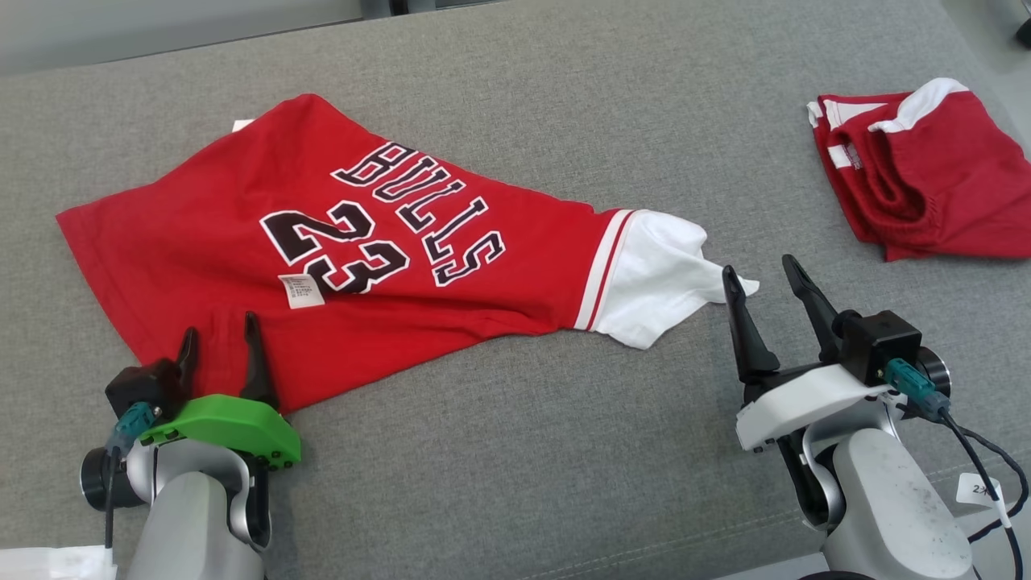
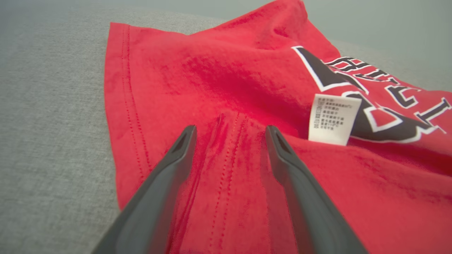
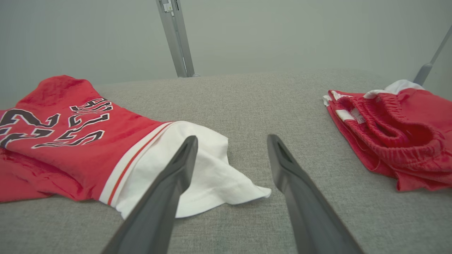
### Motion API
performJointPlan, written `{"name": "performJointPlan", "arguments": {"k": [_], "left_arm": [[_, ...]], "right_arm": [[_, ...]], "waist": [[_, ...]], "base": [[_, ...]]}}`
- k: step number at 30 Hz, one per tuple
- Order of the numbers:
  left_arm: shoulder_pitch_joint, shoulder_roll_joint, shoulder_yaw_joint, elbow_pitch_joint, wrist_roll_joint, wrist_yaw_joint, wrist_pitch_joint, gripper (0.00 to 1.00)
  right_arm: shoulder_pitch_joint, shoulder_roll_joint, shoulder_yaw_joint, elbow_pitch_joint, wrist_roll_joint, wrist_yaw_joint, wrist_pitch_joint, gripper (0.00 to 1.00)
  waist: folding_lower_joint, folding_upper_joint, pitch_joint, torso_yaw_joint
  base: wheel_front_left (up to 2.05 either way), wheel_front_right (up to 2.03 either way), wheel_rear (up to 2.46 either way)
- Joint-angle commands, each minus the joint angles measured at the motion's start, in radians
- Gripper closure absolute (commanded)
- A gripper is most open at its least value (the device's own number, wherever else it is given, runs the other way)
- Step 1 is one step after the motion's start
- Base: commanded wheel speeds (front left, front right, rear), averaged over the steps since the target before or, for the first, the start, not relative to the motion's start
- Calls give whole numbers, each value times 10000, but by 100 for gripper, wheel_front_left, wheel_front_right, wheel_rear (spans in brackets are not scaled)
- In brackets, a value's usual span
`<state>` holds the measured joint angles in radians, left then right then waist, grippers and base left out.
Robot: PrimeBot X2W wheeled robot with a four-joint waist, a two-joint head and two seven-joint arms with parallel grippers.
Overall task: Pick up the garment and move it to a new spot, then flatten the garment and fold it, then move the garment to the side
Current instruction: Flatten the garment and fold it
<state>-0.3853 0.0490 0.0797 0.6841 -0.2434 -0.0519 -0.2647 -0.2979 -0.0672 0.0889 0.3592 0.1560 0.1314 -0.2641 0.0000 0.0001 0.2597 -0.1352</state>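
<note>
A: How many garments are on the surface (image 1: pixel 564 451)?

B: Two. A red jersey (image 1: pixel 387 242) lettered BULLS 23 lies wrinkled, reaching from near the left edge to past the middle. Its one visible white sleeve (image 1: pixel 660 278) points toward the right edge. Red shorts (image 1: pixel 942 193) with white trim sit bunched by the right edge on the far side, well apart from the jersey.

A: And the end effectors?

B: Also two, both with their fingers spread wide. The left end effector (image 1: pixel 220 323) is over the jersey's near hem, toward the left edge. In its wrist view the two fingers (image 2: pixel 162 183) straddle a stitched ridge of red cloth without pinching it. The right end effector (image 1: pixel 757 265) is at the sleeve's pointed tip, with one finger on each side and not closed on it.

A: Any labels?

B: One white care label (image 1: pixel 301 291) lies flipped out on the red cloth beside the 23. Its print is too small to read. A small white tab (image 1: pixel 242 125) peeks out at the jersey's far edge, and I can't tell what it is.

A: What else is unclear?

B: The shorts run off the right side of the head view. I can't tell whether the left fingers touch the cloth or hover just above it. Near the label the jersey folds over itself and hides the layer beneath.
</note>
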Motion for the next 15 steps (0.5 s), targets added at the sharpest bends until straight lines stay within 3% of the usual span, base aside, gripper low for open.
{"name": "performJointPlan", "arguments": {"k": [1, 3, 4, 5, 7, 8, 15], "left_arm": [[-215, 36, 87, 123, 123, -108, 14, 0], [-332, 42, 236, 238, 218, -161, 14, 0], [-369, 40, 285, 281, 240, -198, 14, 6], [-404, 40, 322, 319, 292, -210, 14, 25], [-449, 40, 371, 362, 338, -287, 14, 89], [-458, 40, 373, 333, 378, -320, 14, 100], [-374, 41, 170, 146, 533, -508, 14, 100]], "right_arm": [[-137, -13, -8, -55, -26, -15, -6, 0], [-140, -10, -26, -66, -36, -15, -6, 0], [-146, -6, -33, -74, -41, -15, -5, 0], [-150, 3, -38, -85, -57, -15, -5, 0], [-141, 27, -63, -101, -85, -15, -5, 0], [-144, 36, -78, -102, -83, -15, -5, 0], [-166, 72, -213, -69, 31, -15, -5, 0]], "waist": [[0, -1, 169, -68], [0, -1, 228, -72], [0, -1, 255, -72], [0, -1, 274, -73], [0, -1, 308, -65], [0, -1, 322, -51], [0, -1, 299, 150]], "base": [[0, 0, 0], [0, 0, 0], [0, 0, 0], [0, 0, 0], [0, 0, 0], [0, 0, 0], [0, 0, 0]]}}
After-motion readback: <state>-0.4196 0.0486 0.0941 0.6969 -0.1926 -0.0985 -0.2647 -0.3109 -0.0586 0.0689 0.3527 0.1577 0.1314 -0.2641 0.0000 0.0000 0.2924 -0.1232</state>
